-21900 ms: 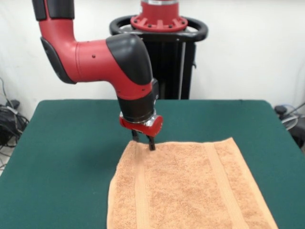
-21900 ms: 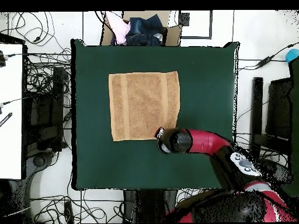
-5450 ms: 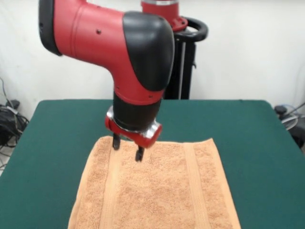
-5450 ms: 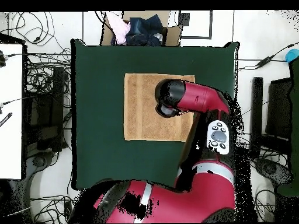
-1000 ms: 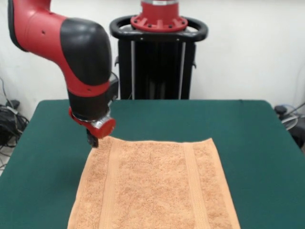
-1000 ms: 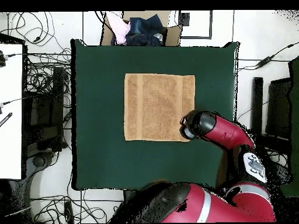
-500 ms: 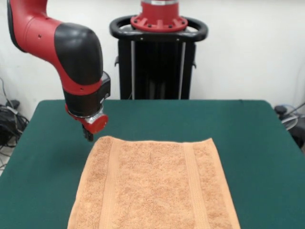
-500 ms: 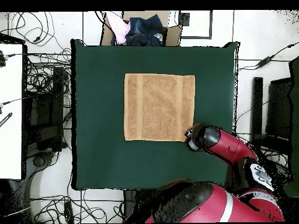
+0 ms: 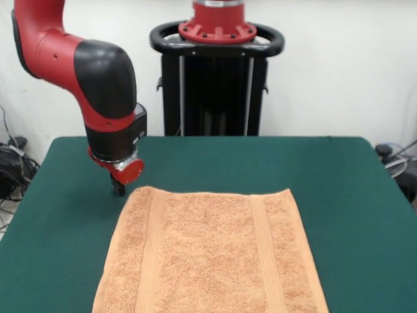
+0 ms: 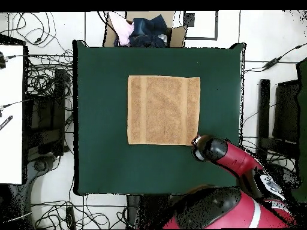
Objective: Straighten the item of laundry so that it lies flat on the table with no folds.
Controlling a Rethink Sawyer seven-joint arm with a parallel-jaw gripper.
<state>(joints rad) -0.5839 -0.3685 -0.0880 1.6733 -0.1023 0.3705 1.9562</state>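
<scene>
Since a second ago the gripper (image 9: 118,188) has slid further off toward the left of the front frame and now sits over bare felt just beside the towel's upper-left corner, not touching it; in the overhead it shows just past the towel's lower-right corner (image 10: 198,148). Can't tell whether it's open or closed, the tip is only a dark stub under the red wrist cap, but it carries nothing. Towel (image 9: 212,251) hasn't shifted over that second: in the overhead it lies as a clean, roughly square patch (image 10: 163,109) in the upper middle of the table (image 10: 102,162), all four edges straight, both woven bands running parallel top to bottom, no flap or doubled layer visible. Front view agrees for the top edge and sides; its lower edge is cut off by the frame there. My read: task is not quite done and the step in hand is still the work low down at that near corner. To do it well, stay low, ease back in to the corner, and avoid pushing the cloth out of line, since terry drags and would fold over easily.
</scene>
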